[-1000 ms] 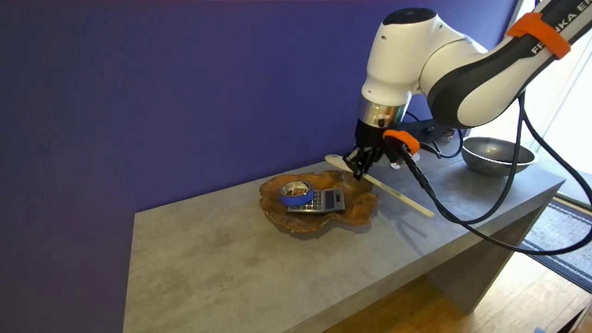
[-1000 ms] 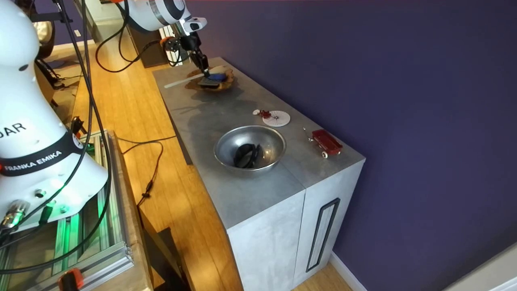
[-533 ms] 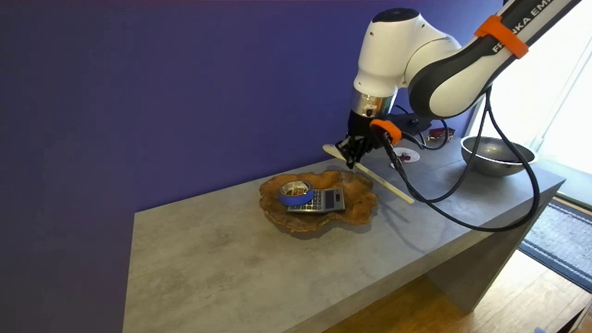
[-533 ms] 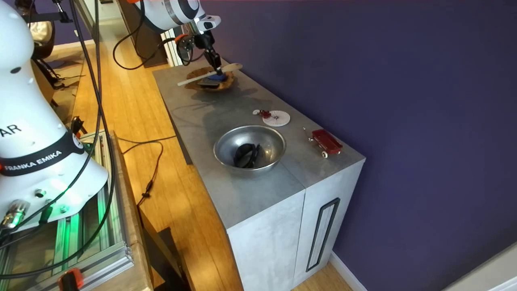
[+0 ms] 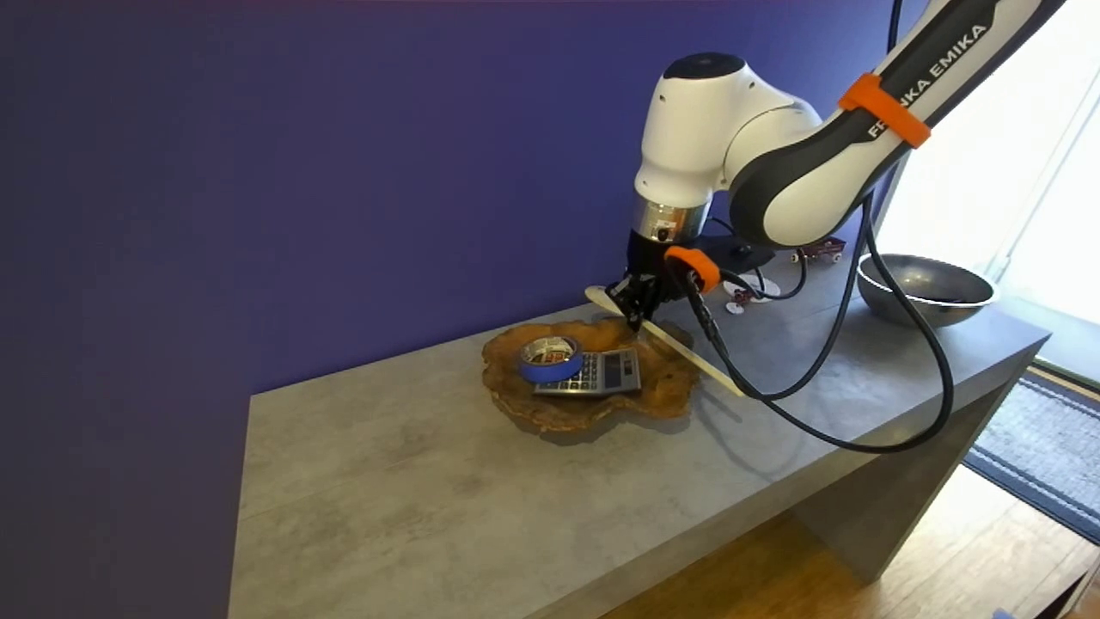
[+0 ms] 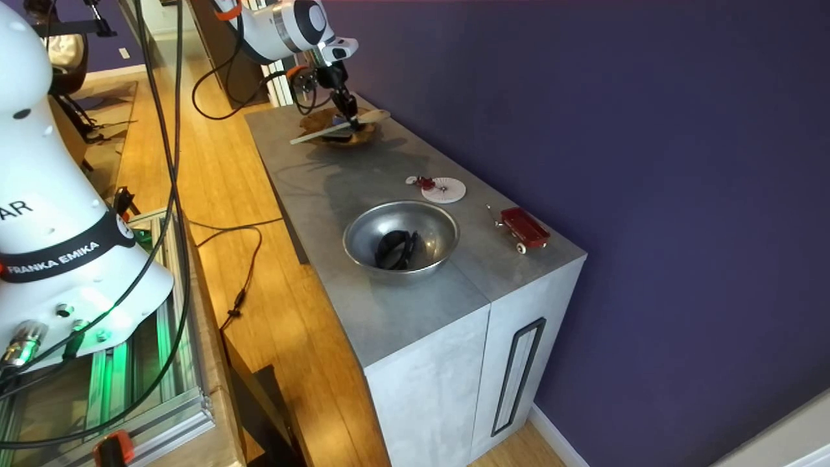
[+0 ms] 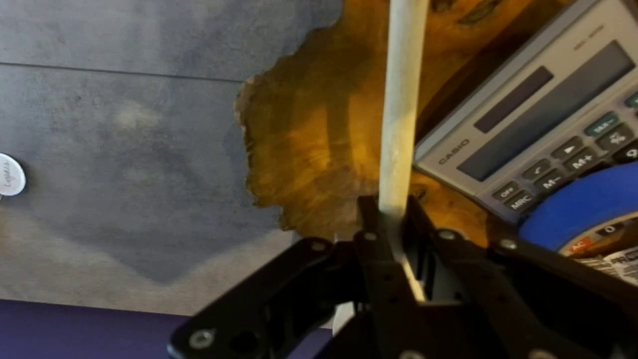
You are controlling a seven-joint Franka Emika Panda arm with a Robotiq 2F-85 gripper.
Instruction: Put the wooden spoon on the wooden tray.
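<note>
My pincer (image 7: 392, 212) clamps the spoon (image 7: 402, 109), whose long axis crosses over the tray (image 7: 299, 144), head toward the wall (image 5: 387, 172), handle tip toward the counter's front edge (image 5: 687, 547).

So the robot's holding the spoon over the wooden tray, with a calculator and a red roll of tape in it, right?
Not quite: the roll of tape is blue, not red, as the wrist view shows. Yes, the gripper holds the wooden spoon over the wooden tray, and the calculator is in it.
</note>
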